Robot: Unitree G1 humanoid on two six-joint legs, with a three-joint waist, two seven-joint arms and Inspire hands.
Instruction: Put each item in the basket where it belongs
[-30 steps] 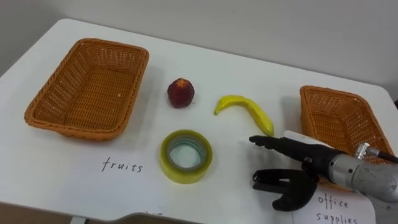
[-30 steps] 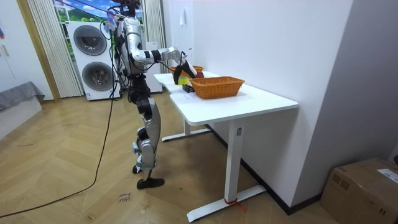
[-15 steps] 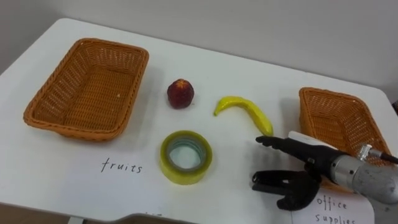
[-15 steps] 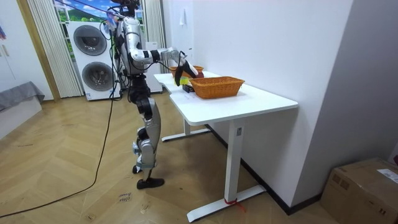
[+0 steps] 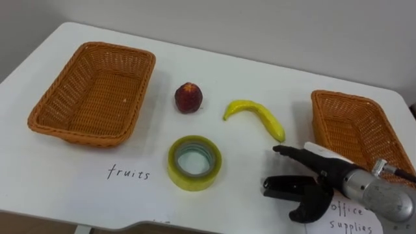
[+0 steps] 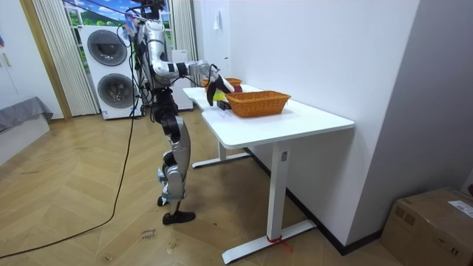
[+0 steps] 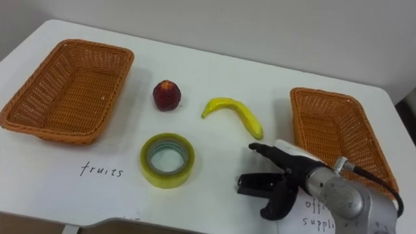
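Both baskets, the left one (image 5: 91, 91) and the right one (image 5: 354, 133), are rough woven wicker with a faint sheen on the strands. The tabletop (image 5: 234, 71) is a smooth, matt white laminate. The tape roll (image 5: 194, 162) is glossy, translucent yellow plastic film. The banana (image 5: 257, 114) has a smooth, waxy skin, and the peach (image 5: 188, 97) looks dull and slightly velvety. The right hand (image 5: 318, 179) has matt black plastic fingers on a satin, silvery metal wrist. In the room view, the wooden floor (image 6: 89, 214) shines softly.
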